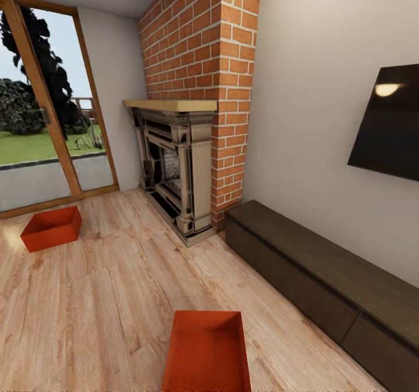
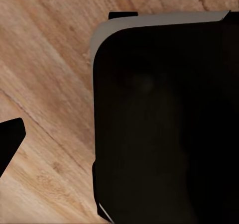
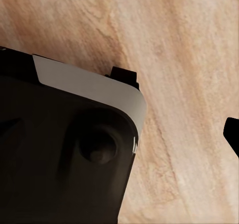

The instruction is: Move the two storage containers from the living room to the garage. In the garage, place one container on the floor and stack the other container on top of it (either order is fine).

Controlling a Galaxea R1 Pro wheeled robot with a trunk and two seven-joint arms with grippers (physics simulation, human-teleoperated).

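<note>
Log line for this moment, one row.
room: living room | near container: wood floor, close ahead | far container: by glass door | fireplace: between | picked up: none | grippers: state unclear

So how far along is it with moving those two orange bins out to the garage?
Nothing looks done yet. Both storage containers sit empty and apart on the living room's wood floor: the near container just ahead of the robot, the far container by the glass door, left of the fireplace. Neither is held or stacked. Still left: picking both up, carrying them to the garage and stacking them.
</note>
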